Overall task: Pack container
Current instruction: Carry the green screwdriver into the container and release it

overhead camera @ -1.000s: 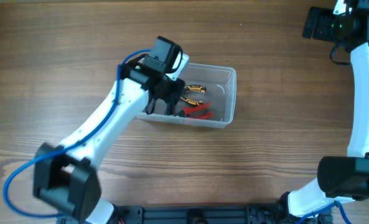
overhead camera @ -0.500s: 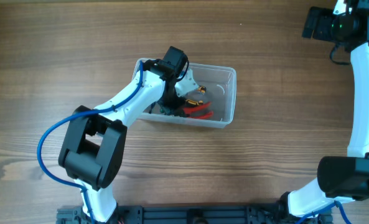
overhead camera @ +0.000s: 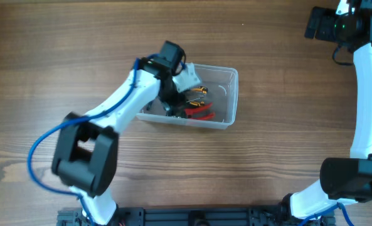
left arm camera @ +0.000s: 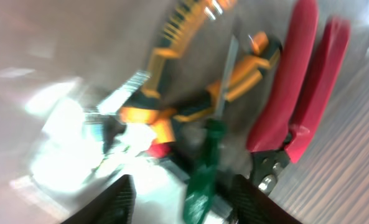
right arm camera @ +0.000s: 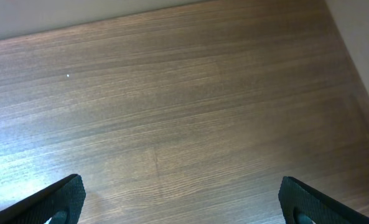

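from above, the left arm [overhead camera: 120, 110] covers the left end of the container [overhead camera: 231, 94]. the left gripper [left arm camera: 184, 202] is out of sight under its wrist there, along with parts of the tools. its own camera is smeared. the green-handled screwdriver [left arm camera: 206, 162] runs off the bottom edge and the red-handled pliers [left arm camera: 302, 87] off the top. the orange-and-black tool [left arm camera: 172, 112] is too blurred to name. the right gripper [right arm camera: 184, 202] shows only finger ends, clipped at the bottom corners.
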`<state>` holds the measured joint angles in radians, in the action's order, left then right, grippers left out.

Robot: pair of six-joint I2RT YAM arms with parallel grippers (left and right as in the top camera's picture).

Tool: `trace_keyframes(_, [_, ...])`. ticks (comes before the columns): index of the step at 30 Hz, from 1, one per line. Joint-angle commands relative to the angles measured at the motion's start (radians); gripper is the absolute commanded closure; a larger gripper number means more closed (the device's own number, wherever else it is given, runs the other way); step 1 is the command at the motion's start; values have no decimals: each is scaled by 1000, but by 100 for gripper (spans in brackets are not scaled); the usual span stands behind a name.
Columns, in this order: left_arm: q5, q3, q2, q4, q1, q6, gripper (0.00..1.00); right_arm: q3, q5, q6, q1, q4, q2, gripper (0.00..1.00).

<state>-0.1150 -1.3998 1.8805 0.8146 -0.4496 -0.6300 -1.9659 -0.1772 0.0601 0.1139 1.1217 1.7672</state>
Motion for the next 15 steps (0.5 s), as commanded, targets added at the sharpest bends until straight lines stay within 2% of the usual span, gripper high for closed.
trace_keyframes(1, [-13,-93,-171,-31,60,211,12,-6,-6,18,-3,-3,-6,0])
trace_keyframes(2, [-4,-95,-208,-51,84,285,11,-6,-6,19,-3,-3,-6,0])
trace_keyframes(3, [19,-95,-236,-66,107,345,3,-6,-6,19,-3,-3,-6,0])
trace_keyframes(4, [52,-95,-263,-79,133,410,0,-6,-6,18,-3,-3,-6,0])
trace_keyframes(6, [119,-95,-318,-90,212,563,0,-6,-6,19,-3,-3,-6,0])
trace_keyframes(7, [125,-95,-335,-90,249,603,0,-6,-6,19,-3,-3,-6,0])
trace_keyframes(10, [123,-95,-357,-88,345,676,0,-6,-6,18,-3,-3,-6,0])
trace_keyframes(15, [109,-95,-356,-65,410,691,0,-6,-6,18,-3,-3,-6,0])
